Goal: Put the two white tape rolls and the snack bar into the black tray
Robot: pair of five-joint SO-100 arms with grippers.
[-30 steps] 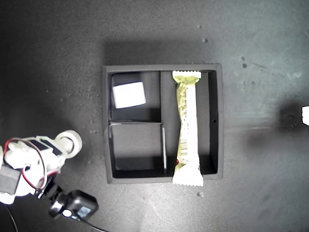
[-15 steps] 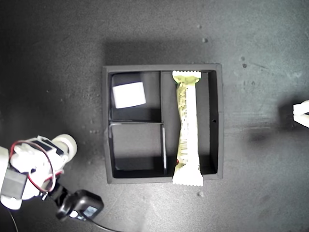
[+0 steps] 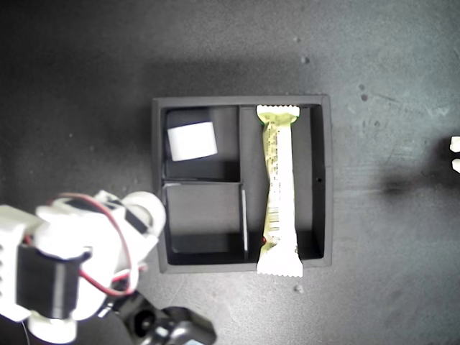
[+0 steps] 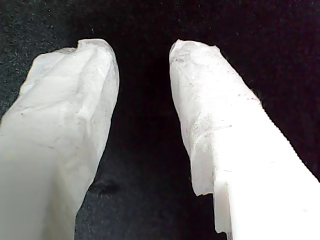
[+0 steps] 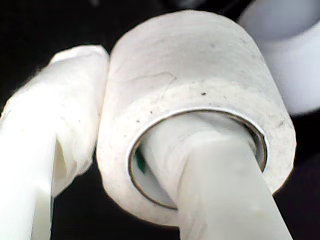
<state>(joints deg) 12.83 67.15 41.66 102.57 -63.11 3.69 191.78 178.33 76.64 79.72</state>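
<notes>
The black tray (image 3: 241,102) sits in the middle of a dark table (image 3: 86,86), with bare surface on every side of it. The snack bar (image 3: 279,190) lies lengthwise in the long compartment on the exterior view's right side of the tray, and its lower crimped end rides over the tray's near wall and pokes out past it. One white tape roll (image 3: 192,141) lies on its side in the upper small compartment. The lower small compartment beside it holds nothing.

My second gripper (image 5: 135,145) comes in from the exterior view's lower left, right up against the tray's outer left wall. It holds the other white tape roll (image 5: 195,100), with one finger threaded through the core and the other pressed against the outside of the roll; a hint of green shows inside the ring.

My first gripper (image 4: 142,60) stands apart, narrow but clearly parted, with only dark table between its fingers (image 4: 80,100). Two white tips show at the exterior view's far right edge, well clear of the tray
</notes>
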